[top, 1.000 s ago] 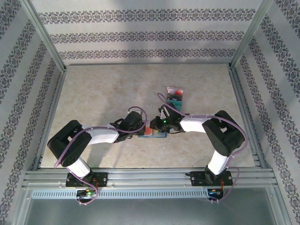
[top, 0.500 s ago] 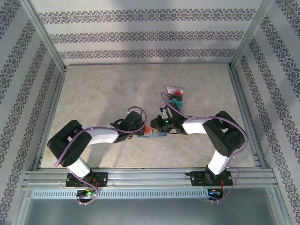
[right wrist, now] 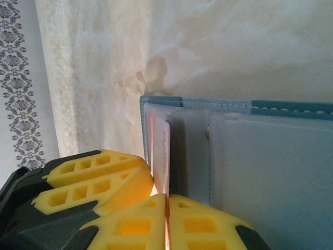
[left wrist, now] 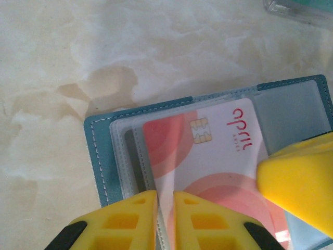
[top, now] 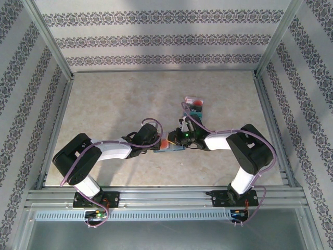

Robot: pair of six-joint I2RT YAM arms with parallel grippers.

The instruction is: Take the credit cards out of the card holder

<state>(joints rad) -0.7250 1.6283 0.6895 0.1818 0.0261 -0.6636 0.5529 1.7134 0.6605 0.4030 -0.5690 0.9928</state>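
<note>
The card holder lies open on the table, its blue-grey inside and clear pockets facing up, and the two arms meet over it, one from each side. The left gripper sits at the holder's left edge. Its jaws are pinched almost together on a thin pale layer, apparently a clear pocket leaf of the holder itself. The likely reason is to anchor the holder so that it neither slides nor lifts when a card is drawn. A red-orange card, pale with red circles and a chip, lies in the holder's clear pocket, and how much of it is already free is hard to tell. The right gripper is clamped on that card, whose thin edge shows between its yellow fingers just outside the pocket mouth. Gripping the bare edge rather than the sleeve should let the card slide out along the pocket. The step in hand therefore looks like the pull on this card, which is not yet out. Cards in a clear plastic case lie just beyond the holder's far side, probably where freed cards are set down.
</note>
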